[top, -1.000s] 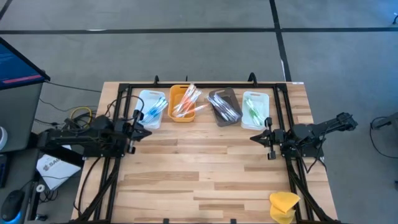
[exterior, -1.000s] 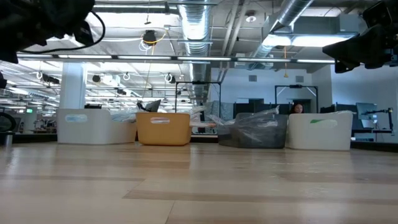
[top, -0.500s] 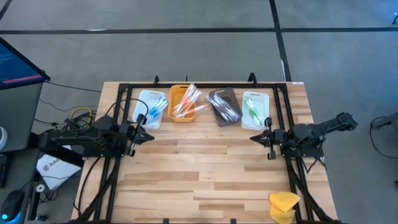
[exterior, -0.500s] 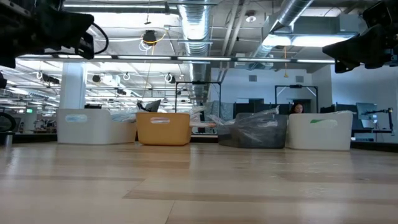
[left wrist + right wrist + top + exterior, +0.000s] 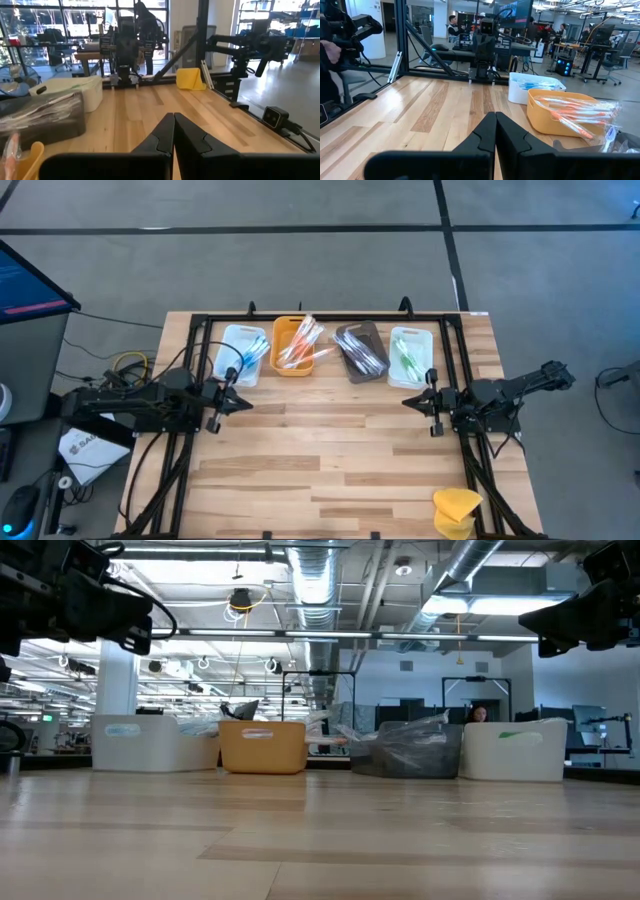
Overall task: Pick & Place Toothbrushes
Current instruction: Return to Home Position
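The toothbrushes lie in four small trays along the table's far edge: blue ones in a white tray [image 5: 243, 355], pink and clear ones in an orange tray [image 5: 297, 345], clear wrapped ones in a dark tray [image 5: 360, 352], and green ones in a white tray [image 5: 410, 357]. My left gripper [image 5: 246, 402] hovers shut above the bare wood, just on the near side of the blue-brush tray. Its fingers meet in the left wrist view [image 5: 174, 117]. My right gripper [image 5: 405, 402] hovers shut on the near side of the green-brush tray, with its fingertips together [image 5: 495, 117]. Neither gripper holds anything.
A yellow sponge-like lump [image 5: 457, 510] sits at the table's near right corner. Black frame rails [image 5: 320, 318] run along the far edge and down both sides. Bare wood [image 5: 320, 450] stretches between the arms and toward the near edge. A person sits in the room beyond [image 5: 330, 55].
My left gripper has sunk and turned a little, staying near the blue-brush tray. It shows lower in the low view and has stayed shut. The right arm and the trays have kept still.
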Available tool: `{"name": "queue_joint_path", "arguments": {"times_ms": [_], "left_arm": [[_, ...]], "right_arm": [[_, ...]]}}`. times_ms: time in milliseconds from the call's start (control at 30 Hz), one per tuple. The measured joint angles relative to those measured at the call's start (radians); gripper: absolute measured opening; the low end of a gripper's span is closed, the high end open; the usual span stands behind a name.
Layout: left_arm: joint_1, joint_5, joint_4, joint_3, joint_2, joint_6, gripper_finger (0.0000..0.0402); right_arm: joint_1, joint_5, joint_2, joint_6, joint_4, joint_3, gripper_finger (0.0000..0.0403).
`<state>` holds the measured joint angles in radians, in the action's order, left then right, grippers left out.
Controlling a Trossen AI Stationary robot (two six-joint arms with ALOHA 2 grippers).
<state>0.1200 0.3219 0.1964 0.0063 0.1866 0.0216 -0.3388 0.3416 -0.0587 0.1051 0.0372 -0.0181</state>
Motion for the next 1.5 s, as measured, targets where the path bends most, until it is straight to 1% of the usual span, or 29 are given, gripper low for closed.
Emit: {"name": "queue_joint_path", "arguments": {"times_ms": [467,567,733,1000,1500], "left_arm": [[-0.008,-0.006,0.005,0.000,0.011,0.000,0.0001],[-0.039,-0.016,0.005,0.000,-0.032,0.000,0.0001],[-0.041,-0.018,0.008,0.000,-0.118,0.000,0.0001],[-0.041,-0.018,0.009,0.000,-0.187,0.000,0.0002],[-0.041,-0.018,0.037,0.000,-0.187,0.000,0.0008]], "right_arm": [[0.000,0.000,0.000,0.000,0.000,0.000,0.0000],[0.000,0.000,0.000,0.000,0.000,0.000,0.0000],[0.000,0.000,0.000,0.000,-0.001,0.000,0.0000],[0.000,0.000,0.000,0.000,0.000,0.000,0.0000],[0.000,0.000,0.000,0.000,0.000,0.000,0.0000]]}}
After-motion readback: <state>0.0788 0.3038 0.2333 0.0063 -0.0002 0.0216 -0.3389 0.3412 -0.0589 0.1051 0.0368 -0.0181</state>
